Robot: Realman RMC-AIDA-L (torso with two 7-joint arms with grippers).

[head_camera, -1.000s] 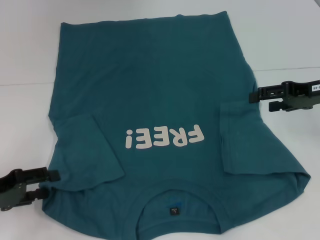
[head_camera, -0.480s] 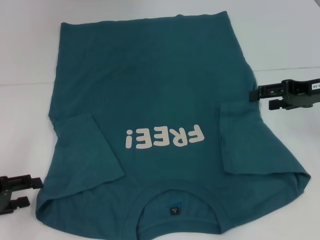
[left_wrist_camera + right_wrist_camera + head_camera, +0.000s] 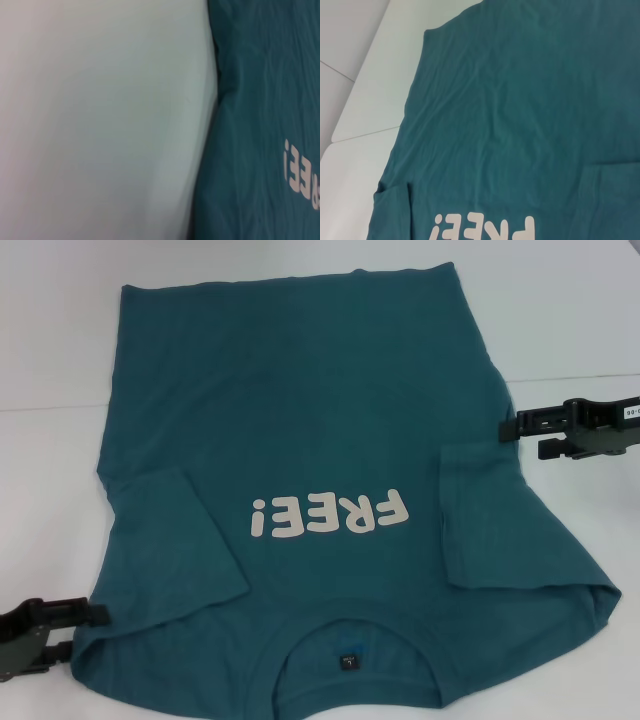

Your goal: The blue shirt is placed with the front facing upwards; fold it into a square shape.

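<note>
Lying flat on the white table [image 3: 60, 360], the blue shirt [image 3: 300, 420] fills most of the head view, from the top middle down to the bottom edge. Its front faces up, and the white "FREE!" lettering [image 3: 330, 515] sits just below the middle of the frame, upside down from this side. The round collar [image 3: 350, 635] is at the bottom middle, with a small dark label [image 3: 348, 662] inside it. Both short sleeves are folded in on top of the shirt's body, one at the lower left and one at the right. The left gripper [image 3: 85, 630] is in the lower left corner of the head view, right at the shirt's lower left edge. Its two dark fingers are spread apart, and I cannot tell if they touch the cloth. The right gripper [image 3: 520, 438] is at the right edge of the frame, a bit above the middle, with its tips at the shirt's right side. Its fingers are spread apart too and hold nothing. The left wrist view shows the shirt's edge [image 3: 210, 125] next to the bare white table [image 3: 100, 120]. The right wrist view shows the wrinkled shirt [image 3: 520, 100] and part of the lettering [image 3: 485, 227] at the bottom of that frame.
</note>
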